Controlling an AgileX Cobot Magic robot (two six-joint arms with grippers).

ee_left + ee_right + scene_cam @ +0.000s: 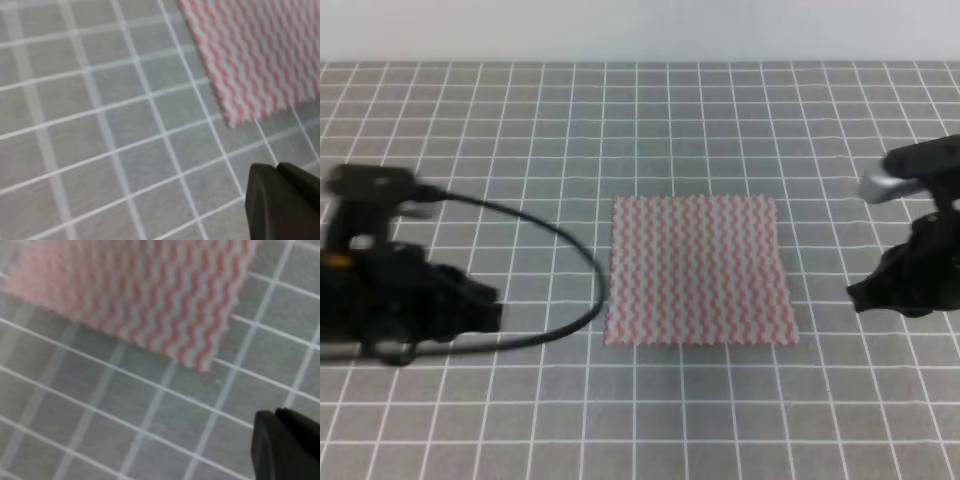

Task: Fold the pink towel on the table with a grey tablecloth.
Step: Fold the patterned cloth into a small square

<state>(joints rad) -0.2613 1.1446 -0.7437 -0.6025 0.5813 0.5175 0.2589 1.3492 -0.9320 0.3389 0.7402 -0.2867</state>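
Grey gridded table (720, 420) with the towel flat at its middle and an arm on each side.

Nearest the camera the table is bare grid. Farther in, the towel (699, 270) lies spread out, unfolded, between the two arms and touching neither. Left end effector (480, 305) sits low beside the towel's left edge, a black cable (570, 245) looping from it; right end effector (880, 290) hangs near the right edge. Each wrist view shows dark fingers pressed together, so both look closed and empty.
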